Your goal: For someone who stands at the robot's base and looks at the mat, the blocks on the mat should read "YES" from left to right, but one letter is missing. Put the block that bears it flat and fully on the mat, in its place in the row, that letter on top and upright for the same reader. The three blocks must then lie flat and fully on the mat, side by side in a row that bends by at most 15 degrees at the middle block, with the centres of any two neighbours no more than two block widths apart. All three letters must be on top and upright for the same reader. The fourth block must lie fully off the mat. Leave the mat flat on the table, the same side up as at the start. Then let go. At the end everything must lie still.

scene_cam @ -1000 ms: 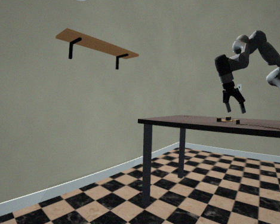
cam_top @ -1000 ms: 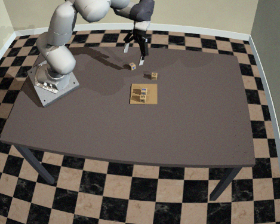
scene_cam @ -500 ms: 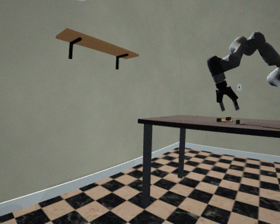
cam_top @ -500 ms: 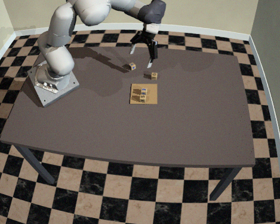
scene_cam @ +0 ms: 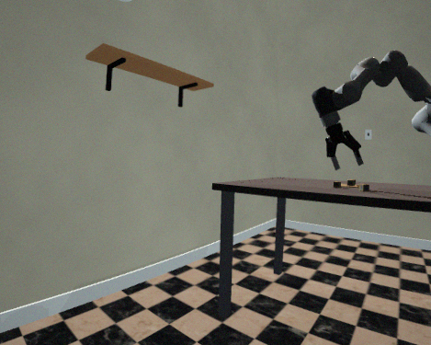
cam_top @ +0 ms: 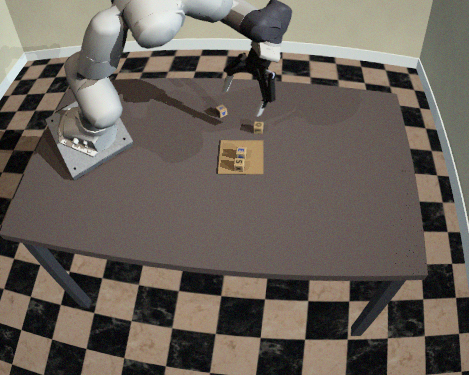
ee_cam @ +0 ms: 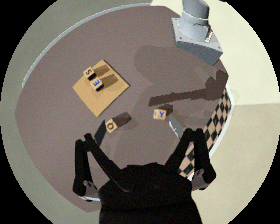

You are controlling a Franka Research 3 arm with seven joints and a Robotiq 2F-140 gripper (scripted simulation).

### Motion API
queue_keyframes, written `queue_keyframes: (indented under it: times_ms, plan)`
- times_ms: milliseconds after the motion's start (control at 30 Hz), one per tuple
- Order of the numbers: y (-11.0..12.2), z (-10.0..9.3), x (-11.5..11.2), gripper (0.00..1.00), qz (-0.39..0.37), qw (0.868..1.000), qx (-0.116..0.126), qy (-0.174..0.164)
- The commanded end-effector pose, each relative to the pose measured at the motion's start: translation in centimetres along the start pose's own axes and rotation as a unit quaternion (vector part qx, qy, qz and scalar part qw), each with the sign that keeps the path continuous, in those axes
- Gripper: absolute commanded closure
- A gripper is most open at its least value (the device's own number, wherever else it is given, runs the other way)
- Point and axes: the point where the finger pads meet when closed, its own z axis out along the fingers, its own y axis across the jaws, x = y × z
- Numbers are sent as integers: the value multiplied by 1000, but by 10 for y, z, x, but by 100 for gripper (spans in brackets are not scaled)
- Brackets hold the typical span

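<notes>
With tool (cam_top: 244,96) (scene_cam: 348,164) (ee_cam: 137,122) open and empty, hovers above the bench (cam_top: 309,200) (scene_cam: 307,189) (ee_cam: 55,120). Could clip O block (cam_top: 258,127) (scene_cam: 337,184) (ee_cam: 111,125), right of Y block (cam_top: 221,111) (scene_cam: 364,188) (ee_cam: 159,114), if descending off-centre; could jostle E block (cam_top: 240,151) (ee_cam: 96,84) through tight placing.

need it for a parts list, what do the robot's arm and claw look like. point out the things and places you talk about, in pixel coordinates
The arm (cam_top: 101,40) (scene_cam: 414,83) is smooth, rounded and whitish grey, with a dark grey wrist part. The claw (cam_top: 245,101) (scene_cam: 349,166) (ee_cam: 137,122) is black with two jointed fingers ending in flat, pale grey tips. No cables or markings can be made out.
</notes>
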Motion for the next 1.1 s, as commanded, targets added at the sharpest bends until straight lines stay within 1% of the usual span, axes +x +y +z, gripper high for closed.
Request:
queue_keyframes:
  times_ms: [0, 333, 400, 433, 533, 900, 967, 1067]
  plan:
    - [-7, -5, 5, 0, -69, 998, -9, 1]
    - [-29, -16, 11, 0, -116, 993, -25, -6]
    - [-29, -16, 11, 0, -116, 993, -25, -6]
    - [-34, -20, 13, 0, -128, 991, -29, -9]
    - [-41, -24, 16, 0, -144, 989, -34, -12]
    - [-64, -37, 24, 0, -195, 979, -49, -27]
    - [-64, -37, 24, 0, -195, 979, -49, -27]
    - [-74, -43, 29, 0, -218, 974, -55, -35]
